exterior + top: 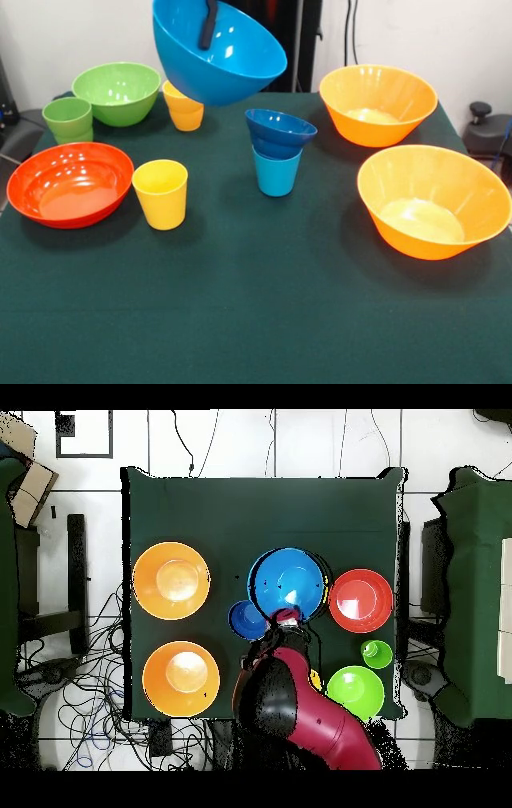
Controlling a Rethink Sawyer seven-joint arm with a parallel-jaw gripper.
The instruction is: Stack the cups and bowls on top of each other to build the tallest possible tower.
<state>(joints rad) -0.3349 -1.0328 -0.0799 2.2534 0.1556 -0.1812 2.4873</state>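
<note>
The gripper point(210, 24) holds the medium light blue bowl point(218, 50) by its rim, one dark finger showing inside the bowl, and the bowl hangs tilted in the air above the far middle of the table point(256, 320). In the overhead view the same bowl point(289, 582) sits just ahead of the red arm point(305, 714), between one orange bowl and the red-orange one.

Near the table's centre the small dark blue bowl point(280, 132) rests on top of the light blue cup point(277, 172), a short stack of two pieces.

On the left side the wide red-orange bowl point(70, 184) lies near the edge, with a yellow cup point(161, 194) just beside it on the right. Farther back stand the green cup point(68, 120) and the green bowl point(117, 93), close together. The second yellow cup point(184, 108) stands to the right of the green bowl, partly hidden behind the lifted blue bowl.

On the right side the two large orange bowls stand apart from the rest: one point(377, 104) at the far right, the other point(433, 202) nearer, by the right edge. Both stand upright.
</note>
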